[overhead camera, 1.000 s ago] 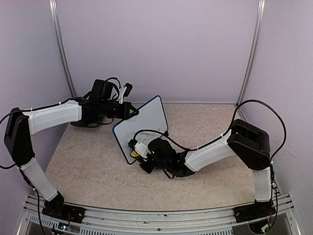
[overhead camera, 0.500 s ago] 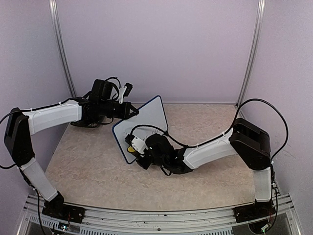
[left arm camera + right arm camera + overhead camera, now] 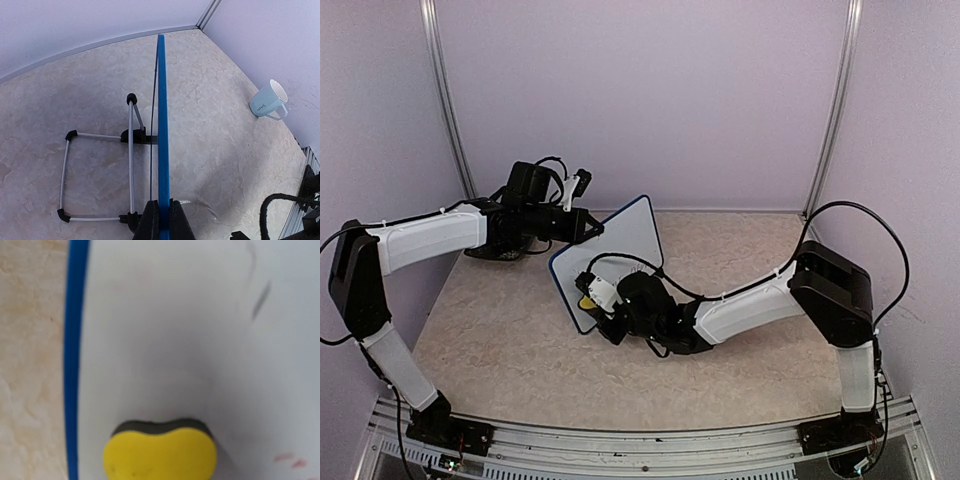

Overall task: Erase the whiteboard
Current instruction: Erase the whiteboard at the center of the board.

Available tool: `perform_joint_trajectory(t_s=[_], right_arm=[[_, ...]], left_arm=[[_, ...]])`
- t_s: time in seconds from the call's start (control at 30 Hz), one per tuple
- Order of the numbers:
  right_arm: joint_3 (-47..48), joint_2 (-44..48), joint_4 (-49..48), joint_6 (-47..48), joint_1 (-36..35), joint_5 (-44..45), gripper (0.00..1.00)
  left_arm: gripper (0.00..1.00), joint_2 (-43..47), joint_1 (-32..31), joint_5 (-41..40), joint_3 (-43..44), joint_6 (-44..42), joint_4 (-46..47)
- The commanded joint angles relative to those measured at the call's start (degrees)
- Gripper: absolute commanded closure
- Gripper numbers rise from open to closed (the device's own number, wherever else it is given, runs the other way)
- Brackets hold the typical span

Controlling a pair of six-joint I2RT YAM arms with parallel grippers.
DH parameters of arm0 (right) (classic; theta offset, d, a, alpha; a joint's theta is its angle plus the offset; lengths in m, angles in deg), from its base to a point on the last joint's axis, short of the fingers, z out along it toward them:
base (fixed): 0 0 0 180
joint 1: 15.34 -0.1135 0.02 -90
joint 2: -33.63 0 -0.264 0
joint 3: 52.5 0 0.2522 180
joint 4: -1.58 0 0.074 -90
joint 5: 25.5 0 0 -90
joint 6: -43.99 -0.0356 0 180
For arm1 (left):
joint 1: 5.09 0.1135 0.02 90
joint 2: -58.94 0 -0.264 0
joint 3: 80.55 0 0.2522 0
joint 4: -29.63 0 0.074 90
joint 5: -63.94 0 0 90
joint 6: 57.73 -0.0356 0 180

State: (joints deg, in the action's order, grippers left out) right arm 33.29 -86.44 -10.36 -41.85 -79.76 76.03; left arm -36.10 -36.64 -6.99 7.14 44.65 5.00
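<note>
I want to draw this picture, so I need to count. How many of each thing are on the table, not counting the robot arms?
whiteboard: 1
sponge: 1
mug: 1
basket: 1
Total: 4

whiteboard: white face, blue frame | sponge: yellow, dark-grey backing | table: beige marbled | mug: pale blue

The yellow sponge is cut by the right wrist view's bottom edge; marks on the whiteboard blur; left wrist sees only its edge.
</note>
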Motion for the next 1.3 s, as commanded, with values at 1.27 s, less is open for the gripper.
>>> perform_joint_trajectory(t_s=[1.27], right_arm=[[4.5, 3.2, 1.0, -1.1, 6.7, -4.5, 1.0]], left_arm=[[1.0, -1.9, -1.6, 3.5, -0.8, 2.6, -6.7]])
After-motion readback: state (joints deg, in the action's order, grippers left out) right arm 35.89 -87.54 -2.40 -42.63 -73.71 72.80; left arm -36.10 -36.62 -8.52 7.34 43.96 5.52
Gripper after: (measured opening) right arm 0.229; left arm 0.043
